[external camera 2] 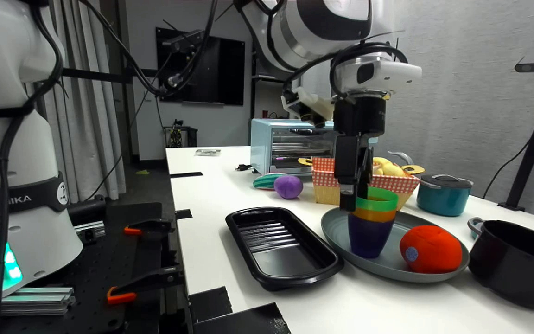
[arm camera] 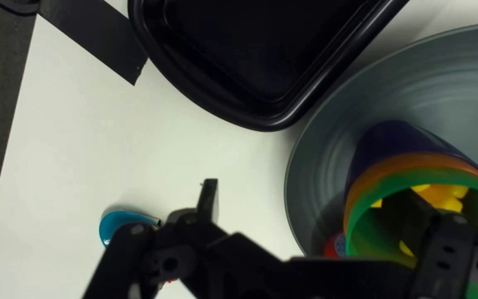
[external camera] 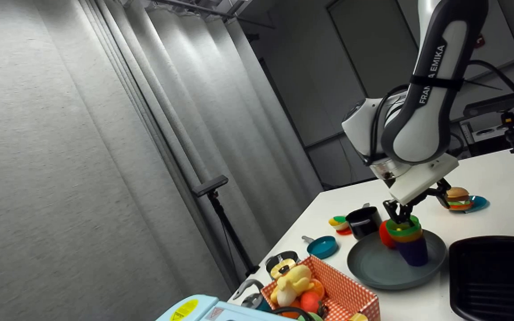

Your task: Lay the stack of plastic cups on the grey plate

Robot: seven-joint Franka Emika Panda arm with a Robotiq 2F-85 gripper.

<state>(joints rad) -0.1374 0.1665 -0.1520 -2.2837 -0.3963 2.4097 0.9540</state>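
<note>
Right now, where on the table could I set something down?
White tabletop shows between the black tray and watermelon toy, and between that tray and the toy burger. The grey plate is crowded by the cup stack, red toy and hand.

I'm remoted into a robotics lab; Franka arm (external camera: 417, 138) by a black platform (external camera 2: 98, 264) with orange-tipped clamps (external camera 2: 149, 282) and aluminium profiles (external camera 2: 30, 301); grey curtains (external camera: 203, 102) behind; bar-shaped unit (external camera: 211, 185) on a black stand (external camera: 229, 228); dark wall panel (external camera 2: 220, 69); I also see a toaster oven (external camera 2: 290, 147) and toy burger (external camera: 458, 199) on a white surface (external camera 2: 211, 195) with black tape (external camera 2: 244, 320).
</note>
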